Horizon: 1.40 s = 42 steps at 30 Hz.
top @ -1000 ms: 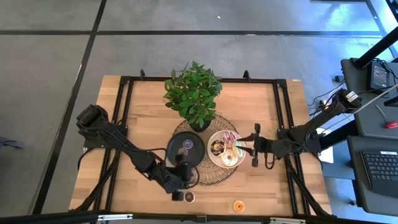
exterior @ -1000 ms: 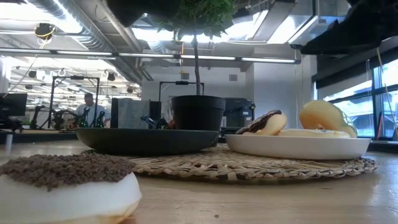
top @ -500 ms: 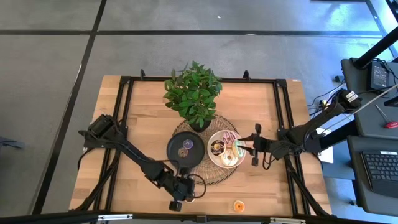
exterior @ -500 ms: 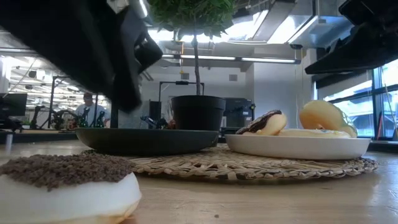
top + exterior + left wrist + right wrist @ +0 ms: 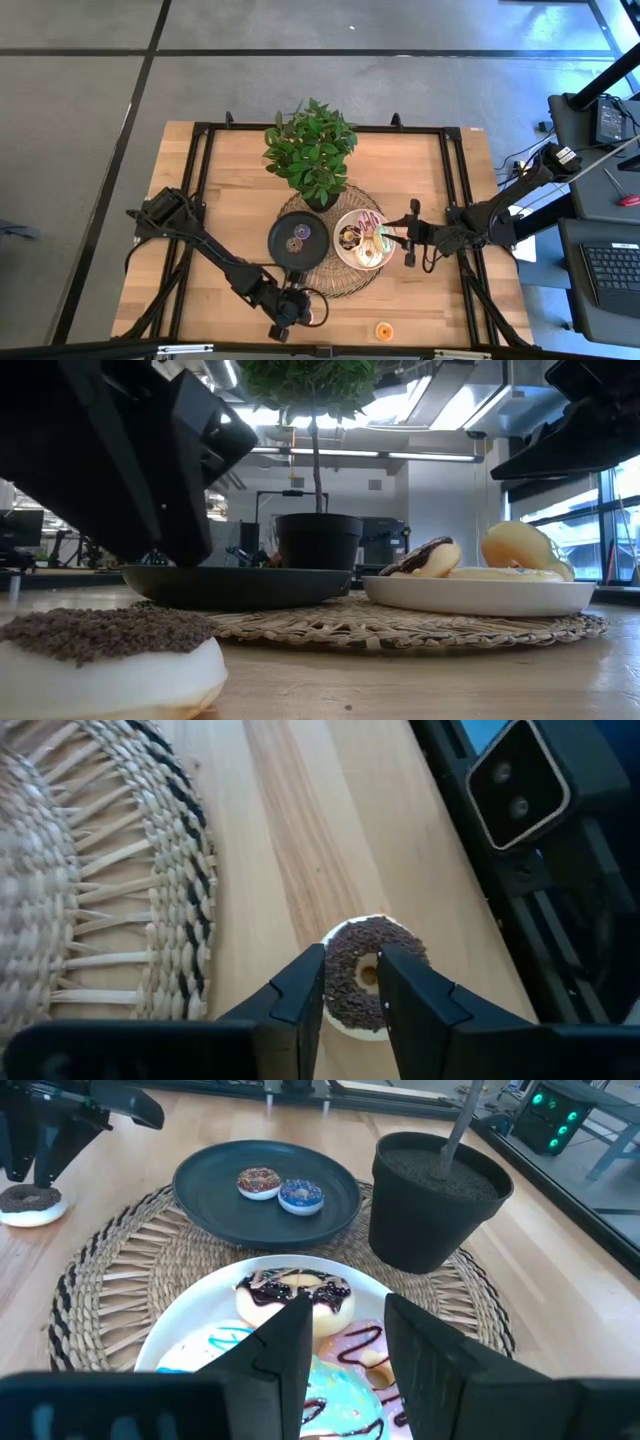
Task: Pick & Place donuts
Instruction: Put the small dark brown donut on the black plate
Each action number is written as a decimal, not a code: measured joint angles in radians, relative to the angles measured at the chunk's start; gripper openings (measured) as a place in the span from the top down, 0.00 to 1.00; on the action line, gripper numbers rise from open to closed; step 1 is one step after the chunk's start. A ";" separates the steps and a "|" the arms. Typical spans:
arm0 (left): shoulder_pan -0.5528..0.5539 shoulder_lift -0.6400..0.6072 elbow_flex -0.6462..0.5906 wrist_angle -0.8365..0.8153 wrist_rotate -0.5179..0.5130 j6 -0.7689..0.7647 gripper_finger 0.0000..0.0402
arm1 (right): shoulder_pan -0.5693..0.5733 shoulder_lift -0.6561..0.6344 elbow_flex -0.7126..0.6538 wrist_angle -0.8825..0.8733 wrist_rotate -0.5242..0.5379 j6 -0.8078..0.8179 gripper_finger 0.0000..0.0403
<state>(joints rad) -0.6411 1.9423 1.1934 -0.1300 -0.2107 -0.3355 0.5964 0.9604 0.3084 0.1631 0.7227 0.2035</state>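
A donut with brown sprinkles point(image 5: 368, 975) lies flat on the bare wood near the table's near edge, large in the low view point(image 5: 105, 660). My left gripper point(image 5: 352, 995) hangs open just above it, one finger on either side of its hole. Two small donuts point(image 5: 280, 1187) lie on the black plate point(image 5: 298, 240). Several iced donuts point(image 5: 295, 1295) lie on the white plate point(image 5: 362, 240). An orange donut point(image 5: 383, 330) lies alone near the front edge. My right gripper point(image 5: 345, 1370) waits open at the white plate's right rim point(image 5: 400, 238).
Both plates stand on a round woven mat point(image 5: 330, 275). A potted plant point(image 5: 312, 150) stands at the mat's far side. Black frame rails run along the table's sides, and a small camera block point(image 5: 520, 780) sits at the near edge beside the brown donut.
My left gripper has come down and moved toward the table's near edge, from beside the black plate to just over the brown-sprinkled donut, rolling a little as it went. In the low view it has entered at the upper left. The donut has not moved.
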 joint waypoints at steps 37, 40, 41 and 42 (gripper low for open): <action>0.052 -0.102 0.025 -0.159 -0.157 0.001 0.96 | 0.000 0.000 0.000 -0.005 0.000 0.002 0.68; 0.087 -0.129 0.026 -0.214 -0.259 0.001 0.94 | 0.000 0.000 0.000 -0.009 0.000 0.003 0.68; 0.100 -0.131 0.026 -0.228 -0.285 0.000 0.93 | 0.000 0.000 0.000 -0.009 0.000 0.003 0.68; 0.114 -0.131 0.025 -0.236 -0.302 -0.002 0.93 | 0.000 0.000 0.000 -0.009 0.000 0.004 0.68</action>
<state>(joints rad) -0.5271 1.8110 1.2187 -0.3656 -0.5128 -0.3379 0.5964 0.9600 0.3080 0.1543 0.7223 0.2077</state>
